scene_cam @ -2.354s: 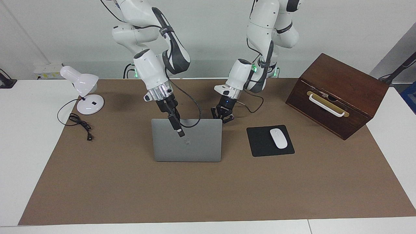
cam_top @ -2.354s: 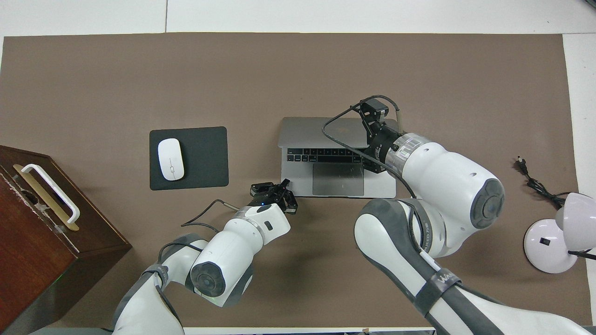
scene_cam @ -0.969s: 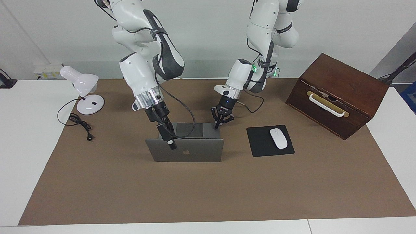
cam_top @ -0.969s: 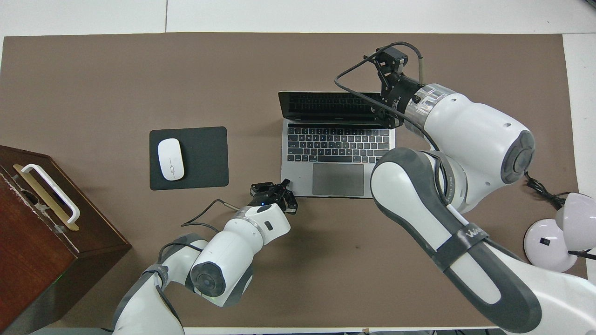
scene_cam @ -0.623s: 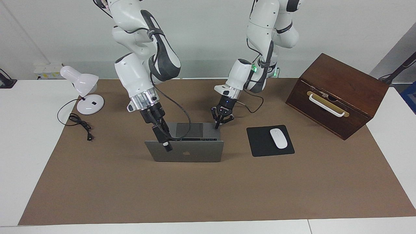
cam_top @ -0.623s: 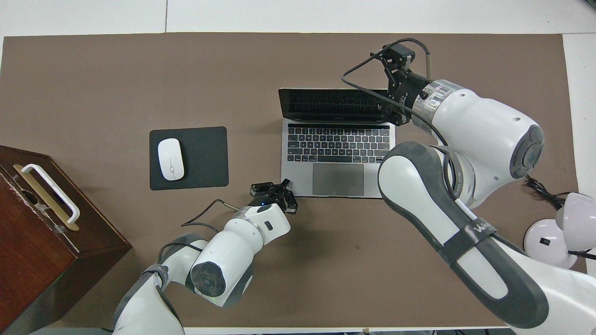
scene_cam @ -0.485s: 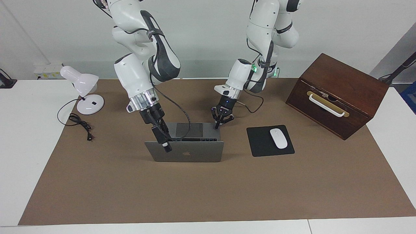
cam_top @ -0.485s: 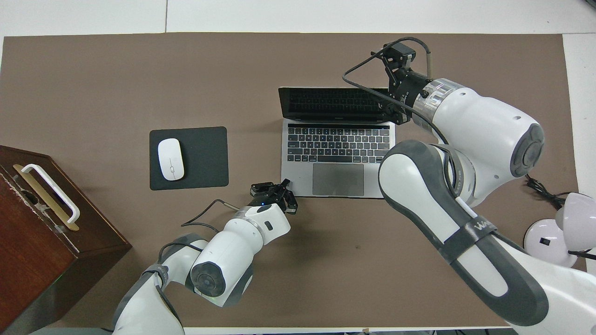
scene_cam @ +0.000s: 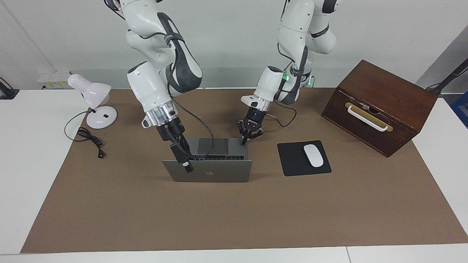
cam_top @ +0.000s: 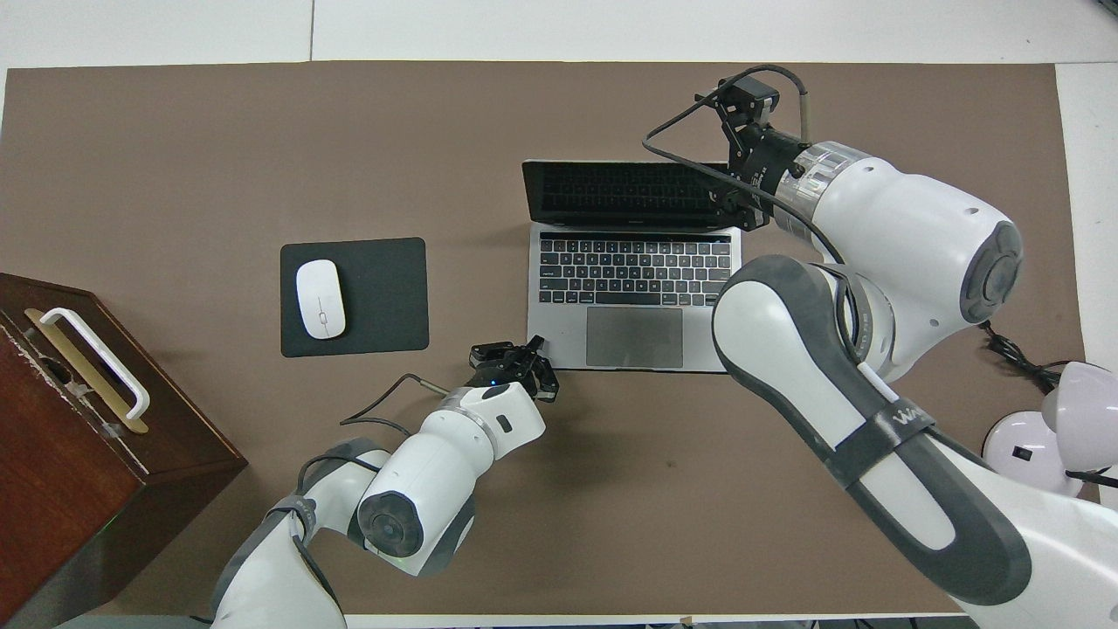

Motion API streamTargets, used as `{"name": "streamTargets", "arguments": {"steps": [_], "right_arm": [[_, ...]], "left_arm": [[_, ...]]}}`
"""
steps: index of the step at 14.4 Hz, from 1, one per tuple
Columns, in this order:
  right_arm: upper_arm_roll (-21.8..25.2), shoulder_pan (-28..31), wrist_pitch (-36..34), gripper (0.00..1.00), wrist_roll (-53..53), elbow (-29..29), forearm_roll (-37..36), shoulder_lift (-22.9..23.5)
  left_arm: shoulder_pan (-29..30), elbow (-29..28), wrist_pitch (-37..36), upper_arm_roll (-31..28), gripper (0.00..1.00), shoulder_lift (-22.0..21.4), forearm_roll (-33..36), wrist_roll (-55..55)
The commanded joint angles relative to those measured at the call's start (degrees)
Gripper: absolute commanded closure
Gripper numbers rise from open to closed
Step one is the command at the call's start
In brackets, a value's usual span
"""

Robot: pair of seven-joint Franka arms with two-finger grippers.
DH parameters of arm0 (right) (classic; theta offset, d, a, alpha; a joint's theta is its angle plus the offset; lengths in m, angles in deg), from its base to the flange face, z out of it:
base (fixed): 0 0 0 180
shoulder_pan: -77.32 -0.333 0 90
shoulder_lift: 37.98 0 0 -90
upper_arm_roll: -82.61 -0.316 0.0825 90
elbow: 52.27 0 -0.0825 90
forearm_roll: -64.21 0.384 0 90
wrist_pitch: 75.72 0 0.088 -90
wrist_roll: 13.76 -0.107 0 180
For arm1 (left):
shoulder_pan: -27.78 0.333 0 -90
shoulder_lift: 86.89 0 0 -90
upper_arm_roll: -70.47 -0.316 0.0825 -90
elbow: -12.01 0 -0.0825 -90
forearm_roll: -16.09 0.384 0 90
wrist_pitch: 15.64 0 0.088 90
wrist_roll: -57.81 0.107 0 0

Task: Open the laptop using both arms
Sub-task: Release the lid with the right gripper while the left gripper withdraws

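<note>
Silver laptop (scene_cam: 208, 174), one; two arms (scene_cam: 155, 87).

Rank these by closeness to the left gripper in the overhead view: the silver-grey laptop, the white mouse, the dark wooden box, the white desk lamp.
From the left gripper, shut:
1. Silver-grey laptop: its fingertips are at the base's near corner.
2. White mouse: on the black pad, toward the left arm's end.
3. Dark wooden box and white desk lamp: at the table's two ends, the box nearer.

Silver-grey laptop (scene_cam: 210, 171), open past upright, lid leaning away from the robots, dark logo outward, keyboard and trackpad exposed, mid-worktop.
</note>
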Motion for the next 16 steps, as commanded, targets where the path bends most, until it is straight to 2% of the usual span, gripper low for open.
{"name": "streamTargets", "arguments": {"steps": [1, 7, 13, 16], "right_arm": [[0.2, 0.6, -6.1, 0.0, 1.3, -1.4, 0.5, -1.3], [1.8, 0.5, -16.8, 0.0, 0.5, -0.2, 0.5, -5.2], [2.2, 0.6, -24.7, 0.0, -1.5, -0.1, -0.1, -9.2], [2.3, 1.0, -27.1, 0.0, -1.2, -0.4, -3.6, -10.5]], "left_arm": [[-0.5, 2.7, 1.1, -0.1, 1.0, 2.6, -1.6, 0.8], [0.0, 2.5, -0.1, -0.1, 1.0, -0.5, -1.7, -0.6], [3.2, 3.0, -17.4, -0.2, 1.0, -10.9, -1.7, -0.5], [5.1, 4.3, -28.6, -0.4, 1.0, -16.1, -1.6, 0.1]]}}
